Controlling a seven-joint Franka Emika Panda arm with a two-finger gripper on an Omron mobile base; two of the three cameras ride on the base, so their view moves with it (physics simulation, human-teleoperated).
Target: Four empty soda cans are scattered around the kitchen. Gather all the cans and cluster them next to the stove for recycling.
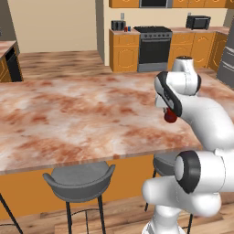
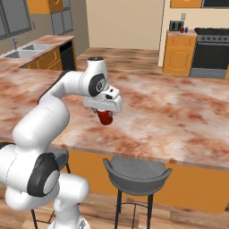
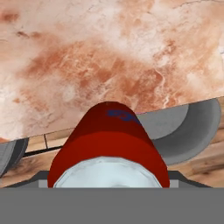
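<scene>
While the white arm folds at its elbow and reaches forward over the near edge of the marble island counter, its gripper points downward with a red soda can hanging beneath the hand. From the hand camera, the can sits between the fingers, silver top toward the lens and a blue mark on its side; the fingers look closed against its sides, though their tips are hidden behind it. The can hangs clear above the counter, close to the front edge, with a grey bar stool under the overhang just beside it. Another grey stool stands further along the same edge. The broad island surface lies bare ahead of the hand. Across the wooden floor, well apart from the arm, the black stove stands between orange cabinets; small cans stand beside a toaster on the counter to its left, too small to count. A microwave sits to its right. A sink lies far left in the right base view.
</scene>
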